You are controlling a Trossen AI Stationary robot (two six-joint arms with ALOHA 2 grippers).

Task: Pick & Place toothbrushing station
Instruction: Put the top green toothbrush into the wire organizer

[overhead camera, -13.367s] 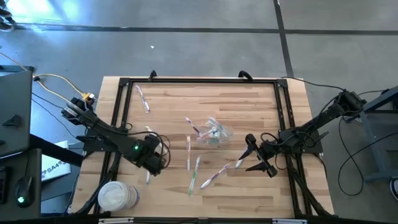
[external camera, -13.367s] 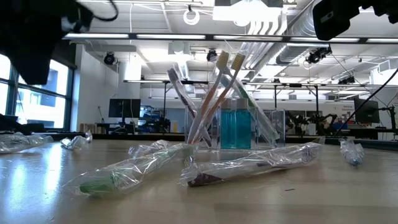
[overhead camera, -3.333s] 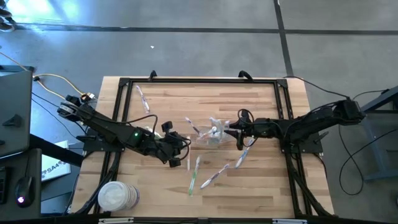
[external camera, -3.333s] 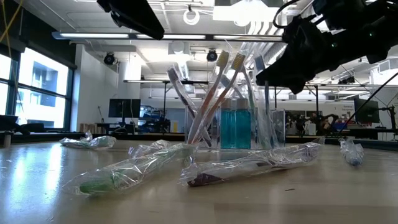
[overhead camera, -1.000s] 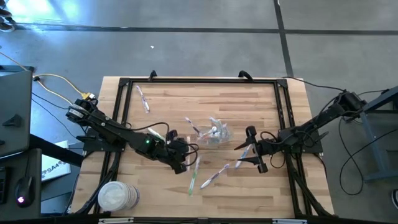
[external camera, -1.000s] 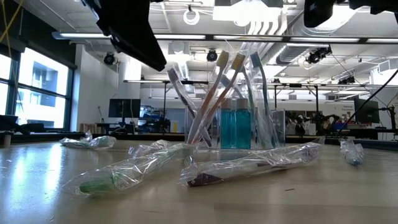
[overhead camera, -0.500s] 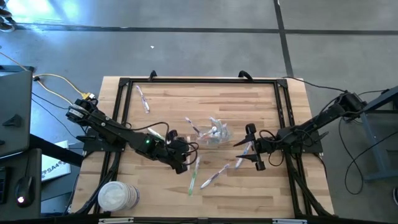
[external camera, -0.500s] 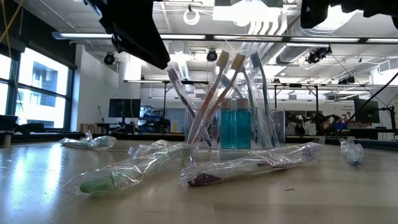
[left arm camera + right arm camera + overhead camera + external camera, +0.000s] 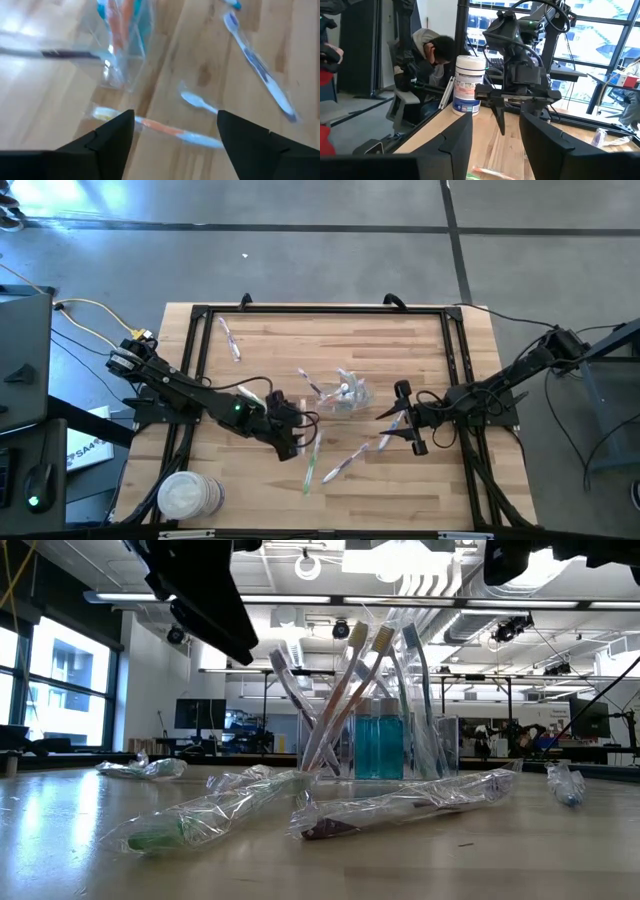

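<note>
Left claw [image 9: 170, 145], jaws apart, hovers over a light, slippery wrapped toothbrush [image 9: 165, 130]; grip mid-handle. Right claw [image 9: 496, 145] apart, empty.

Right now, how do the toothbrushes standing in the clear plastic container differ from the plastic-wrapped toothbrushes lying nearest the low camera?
The toothbrushes in the clear plastic container stand upright and fan outward, heads up; the two plastic-wrapped toothbrushes lie flat on the wooden table. The standing ones, like the lying ones, sit inside crinkled clear wrap. The standing ones are gathered in one holder, the lying ones loose. Both are slim and pastel-coloured.
</note>
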